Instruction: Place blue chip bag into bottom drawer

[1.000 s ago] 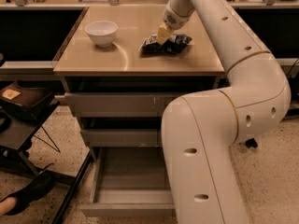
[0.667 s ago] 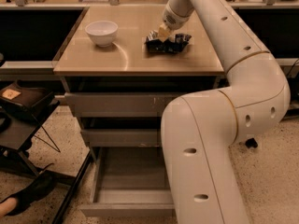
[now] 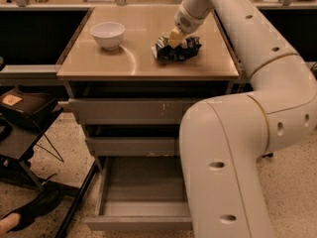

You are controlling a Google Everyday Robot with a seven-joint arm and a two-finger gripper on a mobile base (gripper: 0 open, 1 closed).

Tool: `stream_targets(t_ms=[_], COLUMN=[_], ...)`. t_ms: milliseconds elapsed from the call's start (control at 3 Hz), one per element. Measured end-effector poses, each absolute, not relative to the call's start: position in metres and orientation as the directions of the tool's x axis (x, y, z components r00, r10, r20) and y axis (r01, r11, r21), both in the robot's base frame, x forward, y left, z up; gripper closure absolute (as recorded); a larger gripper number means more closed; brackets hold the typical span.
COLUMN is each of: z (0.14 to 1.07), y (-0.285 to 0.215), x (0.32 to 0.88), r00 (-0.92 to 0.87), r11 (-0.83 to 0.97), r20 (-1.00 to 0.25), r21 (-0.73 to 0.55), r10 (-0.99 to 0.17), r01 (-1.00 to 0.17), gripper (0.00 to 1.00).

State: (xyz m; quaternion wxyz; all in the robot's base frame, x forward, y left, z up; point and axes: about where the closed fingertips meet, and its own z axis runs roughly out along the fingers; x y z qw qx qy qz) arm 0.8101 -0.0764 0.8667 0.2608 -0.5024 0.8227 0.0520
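End effector (image 3: 174, 37) atop blue chip bag (image 3: 186, 50), grip can't tell; bag prob. light, crinkly, slick, so pinch bunched foil mid-bag.

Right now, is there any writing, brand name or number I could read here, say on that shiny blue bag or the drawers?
No text here can be read.
blue chip bag: white patches, perhaps print, too blurred to read; the gripper sits on its middle.
top drawer front: white scratch marks only, no label.
bottom drawer: plain front, no text.
tan tag at far left: too small to read.
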Motion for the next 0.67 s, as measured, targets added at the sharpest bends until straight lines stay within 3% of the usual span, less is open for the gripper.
stream_targets(t_ms=[333, 667], z=[0.908, 0.982], y=[-0.099, -0.123], x=[0.754, 0.685], r00=[-0.264, -0.185], r11=[0.419, 0.433], r20=[-0.583, -0.726], r21=[-0.145, -0.169], r10=[-0.768, -0.663], r01=[-0.896, -0.886], gripper=[1.00, 1.00])
